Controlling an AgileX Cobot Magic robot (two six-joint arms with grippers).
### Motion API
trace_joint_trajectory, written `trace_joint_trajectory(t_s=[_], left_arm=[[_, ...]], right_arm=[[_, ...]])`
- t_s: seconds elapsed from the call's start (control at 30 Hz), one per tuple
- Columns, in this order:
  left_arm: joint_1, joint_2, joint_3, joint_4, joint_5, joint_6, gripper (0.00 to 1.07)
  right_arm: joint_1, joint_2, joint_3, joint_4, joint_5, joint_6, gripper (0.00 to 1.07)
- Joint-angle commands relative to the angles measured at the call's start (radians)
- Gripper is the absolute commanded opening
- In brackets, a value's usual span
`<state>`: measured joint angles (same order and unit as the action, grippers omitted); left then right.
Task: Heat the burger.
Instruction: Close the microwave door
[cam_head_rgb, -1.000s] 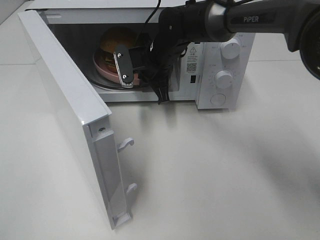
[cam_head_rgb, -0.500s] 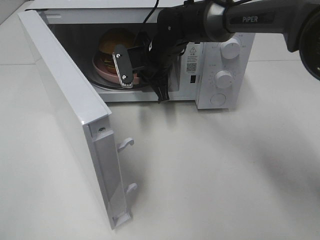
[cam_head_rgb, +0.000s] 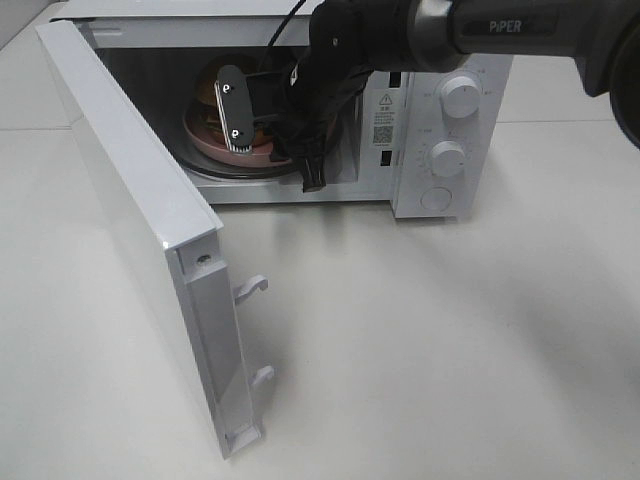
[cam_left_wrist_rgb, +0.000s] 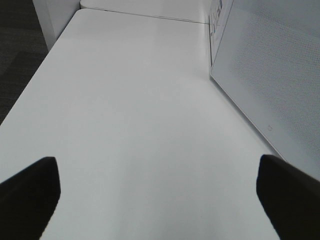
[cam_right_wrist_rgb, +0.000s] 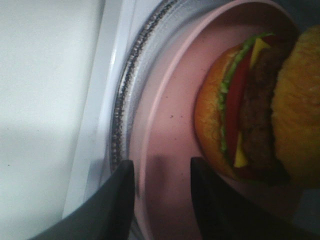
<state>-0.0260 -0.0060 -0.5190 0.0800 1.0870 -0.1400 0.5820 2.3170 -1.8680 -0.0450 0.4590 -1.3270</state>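
The burger (cam_head_rgb: 207, 88) lies on a round pink plate (cam_head_rgb: 200, 140) on the glass turntable inside the open microwave (cam_head_rgb: 440, 150). In the right wrist view the burger (cam_right_wrist_rgb: 250, 105) shows its bun, lettuce, cheese and patty, and the plate (cam_right_wrist_rgb: 170, 125) fills the middle. My right gripper (cam_head_rgb: 250, 130) reaches into the microwave's mouth. Its jaws (cam_right_wrist_rgb: 162, 200) stand apart, one on either side of the plate's near rim, with a gap showing. My left gripper (cam_left_wrist_rgb: 160, 200) is open over bare table, holding nothing.
The microwave door (cam_head_rgb: 130, 200) swings wide to the left and toward the front, with its latch hooks (cam_head_rgb: 250, 288) sticking out. The control knobs (cam_head_rgb: 460, 97) are on the right of the cavity. The door's outer face (cam_left_wrist_rgb: 270, 85) stands beside my left gripper.
My right gripper has shifted left and deeper into the microwave's mouth. The plate and burger rest in the same place on the turntable. The door has not moved.
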Motion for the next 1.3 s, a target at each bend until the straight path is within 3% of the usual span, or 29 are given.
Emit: trace_joint_trajectory(t_s=[0.03,0.23,0.3,0.5,0.73,0.8,0.83,0.9,1.0,1.1,1.17,1.3], left_arm=[[0.004,-0.011,0.002,-0.003,-0.013,-0.001,1.00],[0.004,-0.011,0.002,-0.003,-0.013,-0.001,1.00],[0.004,-0.011,0.002,-0.003,-0.013,-0.001,1.00],[0.004,-0.011,0.002,-0.003,-0.013,-0.001,1.00],[0.004,-0.011,0.002,-0.003,-0.013,-0.001,1.00],[0.004,-0.011,0.002,-0.003,-0.013,-0.001,1.00],[0.004,-0.011,0.002,-0.003,-0.013,-0.001,1.00],[0.004,-0.011,0.002,-0.003,-0.013,-0.001,1.00],[0.004,-0.011,0.002,-0.003,-0.013,-0.001,1.00],[0.004,-0.011,0.002,-0.003,-0.013,-0.001,1.00],[0.004,-0.011,0.002,-0.003,-0.013,-0.001,1.00],[0.004,-0.011,0.002,-0.003,-0.013,-0.001,1.00]], right_arm=[[0.005,-0.026,0.011,0.000,0.011,0.021,0.42],[0.005,-0.065,0.096,0.000,-0.036,0.021,0.42],[0.005,-0.114,0.180,-0.003,-0.093,0.021,0.42],[0.005,-0.161,0.245,-0.015,-0.108,0.021,0.44],[0.005,-0.241,0.371,-0.015,-0.143,0.021,0.59],[0.005,-0.282,0.435,-0.014,-0.198,0.023,0.70],[0.005,-0.282,0.435,-0.014,-0.198,0.023,0.70],[0.005,-0.336,0.517,-0.019,-0.282,0.084,0.84],[0.005,-0.381,0.583,-0.027,-0.302,0.089,0.88],[0.005,-0.396,0.604,-0.032,-0.306,0.089,0.87],[0.005,-0.461,0.686,-0.044,-0.316,0.105,0.86],[0.005,-0.506,0.743,-0.042,-0.310,0.165,0.86]])
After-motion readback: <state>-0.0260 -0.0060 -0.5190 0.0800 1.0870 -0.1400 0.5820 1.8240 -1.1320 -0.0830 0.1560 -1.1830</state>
